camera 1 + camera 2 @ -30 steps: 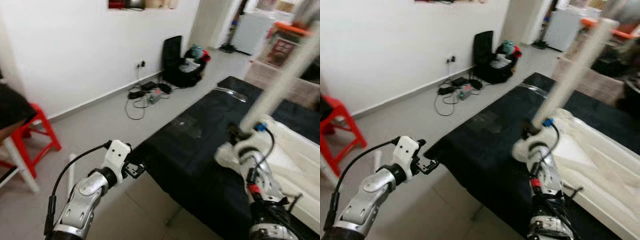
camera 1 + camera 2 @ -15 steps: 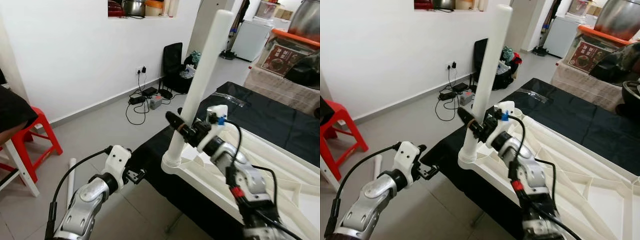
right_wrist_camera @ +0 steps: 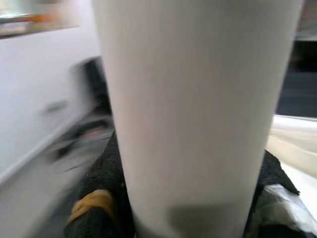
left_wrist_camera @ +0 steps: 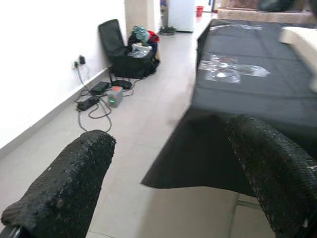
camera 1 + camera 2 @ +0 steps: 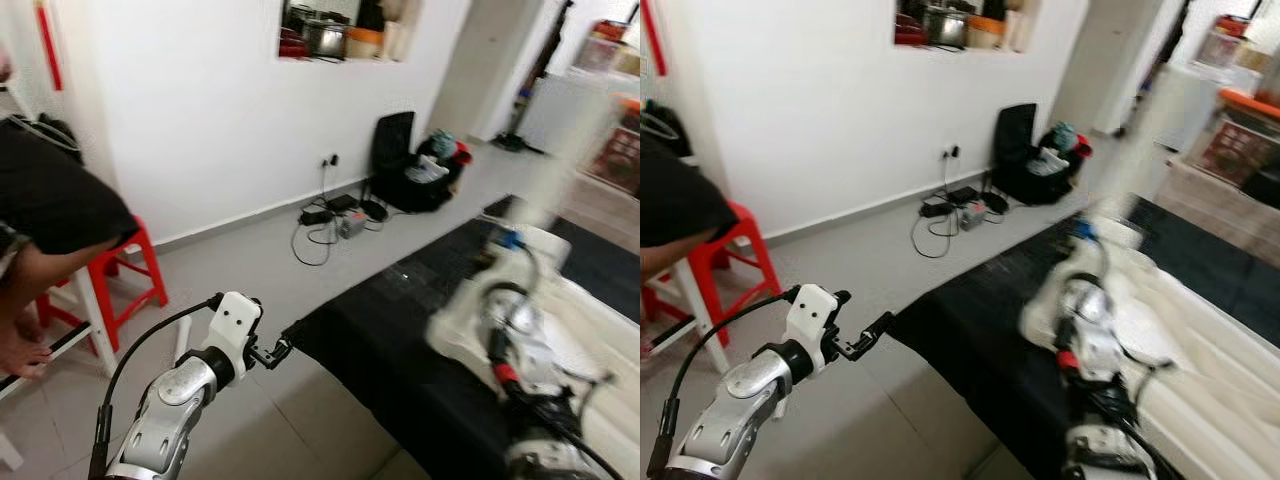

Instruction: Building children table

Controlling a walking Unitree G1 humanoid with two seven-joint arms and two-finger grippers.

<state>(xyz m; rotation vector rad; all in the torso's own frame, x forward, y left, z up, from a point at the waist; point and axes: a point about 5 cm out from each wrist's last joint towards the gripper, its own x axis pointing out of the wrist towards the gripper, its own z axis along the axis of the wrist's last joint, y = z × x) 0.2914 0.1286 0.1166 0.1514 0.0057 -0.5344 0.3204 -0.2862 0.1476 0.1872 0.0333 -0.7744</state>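
Right pincer [image 3: 190, 198] pinching the white table leg [image 3: 198, 99], which stands blurred at a corner of the upturned white tabletop [image 5: 600, 330] on the black-draped desk [image 5: 400, 340]; keep the leg plumb while seating it. Left pincer [image 4: 163, 163] spread, idle over the floor

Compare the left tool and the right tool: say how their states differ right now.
The left tool is open and holds nothing, while the right tool is shut on the white table leg. The left tool hovers over the floor beside the black-covered table; the right tool works above that table. Both have black fingers.
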